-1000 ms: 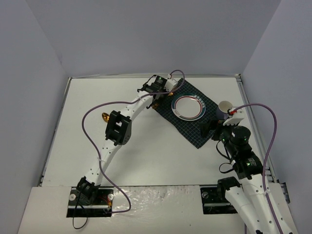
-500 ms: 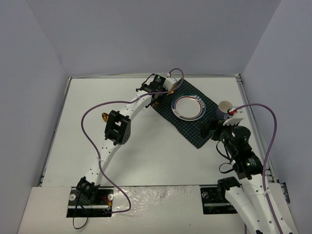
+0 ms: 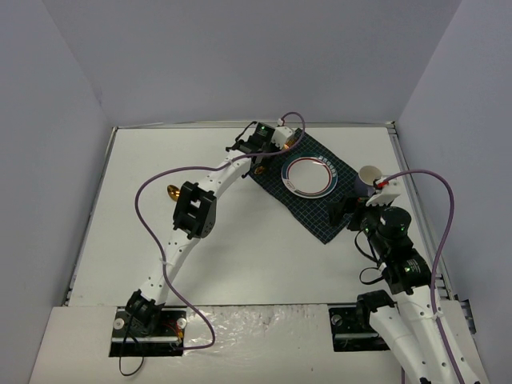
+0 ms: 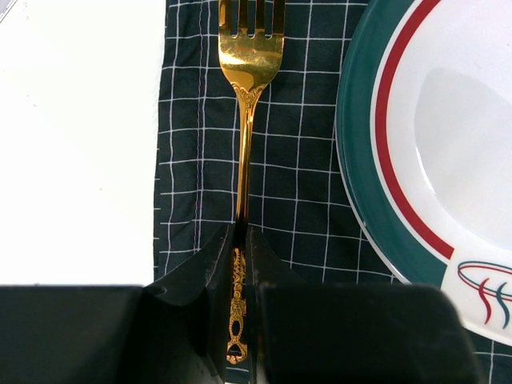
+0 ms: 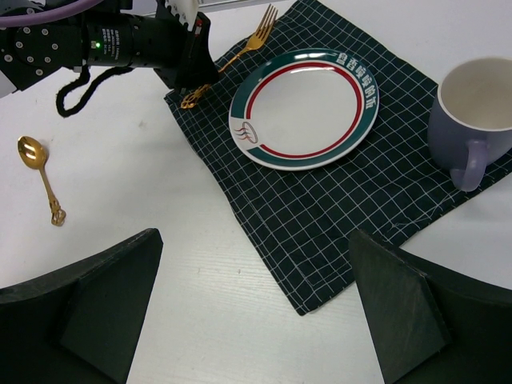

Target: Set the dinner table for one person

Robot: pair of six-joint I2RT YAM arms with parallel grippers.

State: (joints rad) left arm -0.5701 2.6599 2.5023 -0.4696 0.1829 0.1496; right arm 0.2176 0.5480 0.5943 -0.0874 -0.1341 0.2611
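Observation:
My left gripper (image 4: 242, 232) is shut on the handle of a gold fork (image 4: 250, 64). The fork lies along the dark checked cloth (image 4: 304, 160), just left of the white plate with a green and red rim (image 4: 448, 120); whether it touches the cloth I cannot tell. In the right wrist view the left gripper (image 5: 192, 76) grips the fork (image 5: 248, 44) by its handle end, next to the plate (image 5: 304, 104). My right gripper (image 5: 252, 320) hangs open and holds nothing, over the white dinner table (image 5: 160, 240) near the cloth's near corner. From above, the left gripper (image 3: 258, 164) is at the cloth's left edge.
A lilac mug (image 5: 472, 112) stands on the cloth's right edge, right of the plate. A gold spoon (image 5: 38, 164) lies on the bare table to the left, also seen from above (image 3: 172, 192). White walls close in the table on three sides.
The left wrist has shifted very slightly toward the back with the fork. The right arm has not moved.

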